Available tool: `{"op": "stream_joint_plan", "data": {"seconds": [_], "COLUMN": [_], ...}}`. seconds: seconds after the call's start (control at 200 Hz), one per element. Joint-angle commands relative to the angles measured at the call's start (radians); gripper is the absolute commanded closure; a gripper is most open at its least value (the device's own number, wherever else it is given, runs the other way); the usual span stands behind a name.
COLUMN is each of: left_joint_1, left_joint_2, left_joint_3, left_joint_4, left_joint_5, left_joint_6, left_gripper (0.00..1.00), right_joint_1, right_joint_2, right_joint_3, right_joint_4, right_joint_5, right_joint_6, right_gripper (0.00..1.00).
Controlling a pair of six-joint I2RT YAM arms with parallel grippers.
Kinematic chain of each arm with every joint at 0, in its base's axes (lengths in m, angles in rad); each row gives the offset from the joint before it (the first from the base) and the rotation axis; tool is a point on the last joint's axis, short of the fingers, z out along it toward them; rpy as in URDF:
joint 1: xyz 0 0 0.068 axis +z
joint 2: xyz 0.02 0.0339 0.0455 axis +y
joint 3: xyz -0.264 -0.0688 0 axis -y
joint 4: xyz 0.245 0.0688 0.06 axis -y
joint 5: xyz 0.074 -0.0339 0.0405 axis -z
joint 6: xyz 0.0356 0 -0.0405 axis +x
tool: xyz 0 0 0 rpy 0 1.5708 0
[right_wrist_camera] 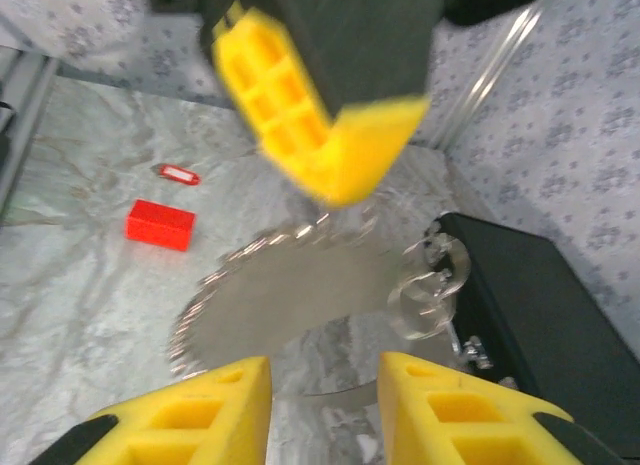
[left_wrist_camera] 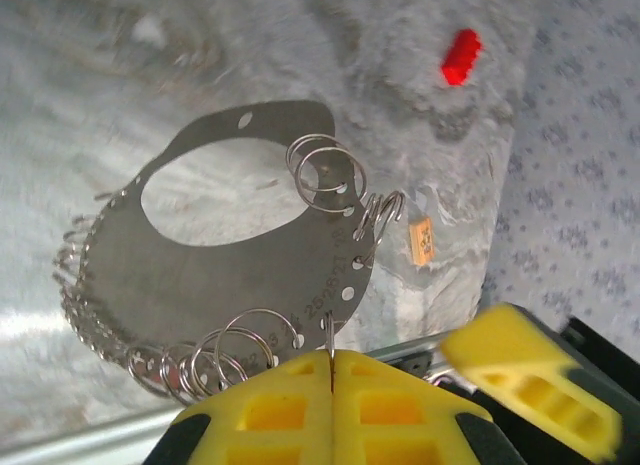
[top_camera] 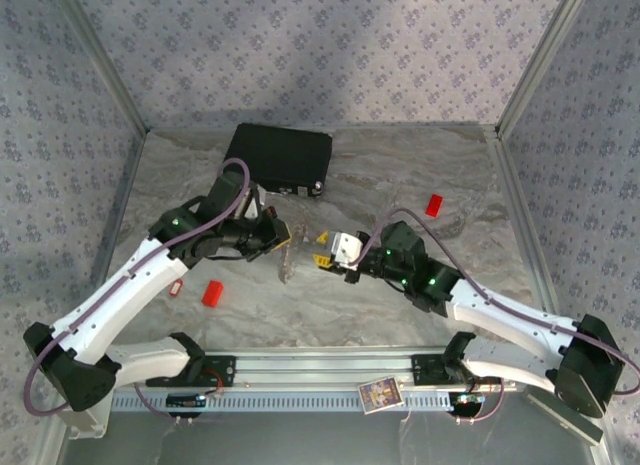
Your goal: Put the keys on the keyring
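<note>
Black case (top_camera: 280, 157) first: rectangular, matte, lid shut w/ a small metal latch on its near edge, so can't tell what's inside. It sits at the back of the marbled grey table (top_camera: 400, 315).

Now the keyring (left_wrist_camera: 250, 265): thin, flat grey metal plate w/ a rounded outline & an oval cut-out. Small holes run along the rim & lots of wire split rings hang off the edge. It's held up off the table, mid-table btwn the two arms, in front of the case.

Left gripper (left_wrist_camera: 332, 370): yellow fingers w/ square hollow cells, pressed tight together on a wire ring at the plate's rim. That arm reaches in from the left, elbow bent.

Right gripper (right_wrist_camera: 325, 395) faces it from the opposite side, close in. Its fingers are apart w/ a clear gap & nothing pinched; the plate's edge sits just past the tips.

One key (right_wrist_camera: 177, 173), red-&-white tag, lies flat on the table by the left forearm, near a red block (right_wrist_camera: 160, 223), a solid rectangular piece. Second red block (top_camera: 434, 205) is far right, well apart.
</note>
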Motion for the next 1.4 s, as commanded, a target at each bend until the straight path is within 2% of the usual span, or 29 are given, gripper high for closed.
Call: {"op": "stream_joint_plan", "data": {"seconds": [0.0,0.155,0.425,0.68,0.894,1.159,1.399], "left_joint_1": [-0.007,-0.008,-0.019,-0.057,-0.079,-0.083,-0.089], "left_joint_2": [0.011,0.034,0.035,-0.023,-0.099,-0.14,-0.16], "left_joint_3": [0.06,0.098,0.105,0.03,-0.099,-0.224,-0.276], "left_joint_4": [-0.068,-0.124,-0.159,-0.1,0.022,0.145,0.195], "left_joint_5": [0.035,0.051,0.079,0.088,0.112,0.268,0.316], "left_joint_6": [0.317,0.521,0.794,1.042,1.204,1.366,1.47], "left_gripper": [1.0,1.0,1.0,1.0,1.0,1.0,1.0], "right_joint_1": [-0.019,-0.036,-0.089,-0.137,-0.087,-0.009,0.021], "right_joint_2": [-0.021,-0.045,-0.075,-0.064,0.008,0.078,0.104], "right_joint_3": [0.036,0.073,0.139,0.118,0.096,0.1,0.091], "right_joint_4": [-0.129,-0.204,-0.348,-0.233,-0.157,-0.161,-0.151], "right_joint_5": [-0.135,-0.165,-0.229,-0.318,-0.332,-0.284,-0.251], "right_joint_6": [0.032,0.031,0.089,0.165,0.17,0.127,0.131], "right_gripper": [0.68,0.71,0.76,0.77,0.76,0.76,0.76]}}
